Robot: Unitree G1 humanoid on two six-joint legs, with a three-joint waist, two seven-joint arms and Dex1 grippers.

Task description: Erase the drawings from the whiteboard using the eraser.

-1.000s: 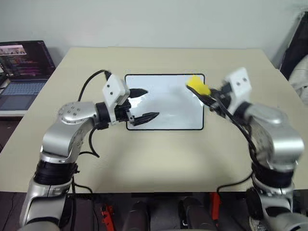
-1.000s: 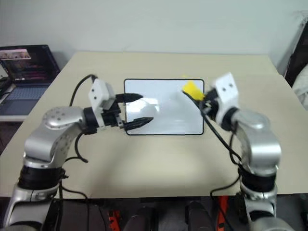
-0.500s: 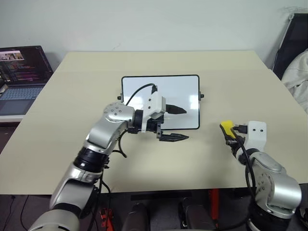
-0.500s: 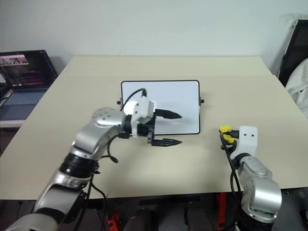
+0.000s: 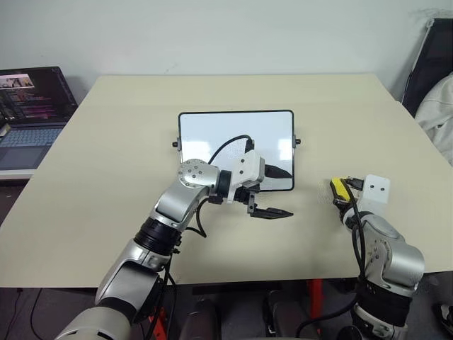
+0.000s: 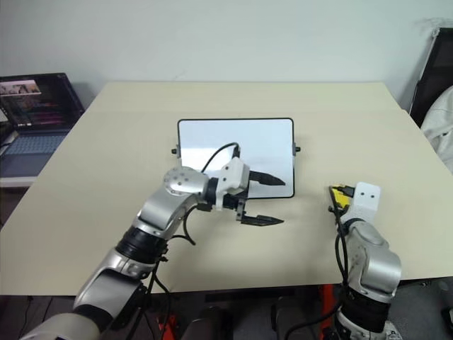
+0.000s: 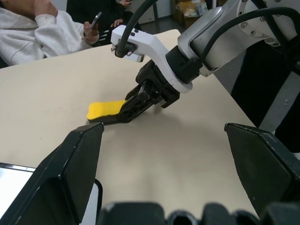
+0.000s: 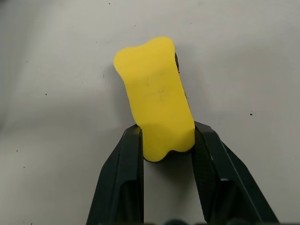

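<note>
An open laptop [image 5: 32,106] is located beside the beige tabletop [image 5: 106,177]; a seated person [image 7: 42,28] is visible.

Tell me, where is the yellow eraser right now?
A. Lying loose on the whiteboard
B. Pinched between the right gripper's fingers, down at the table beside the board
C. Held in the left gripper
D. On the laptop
B: the right gripper is shut on the eraser, low over the table to the right of the whiteboard; the left gripper is open and holds nothing.
</note>
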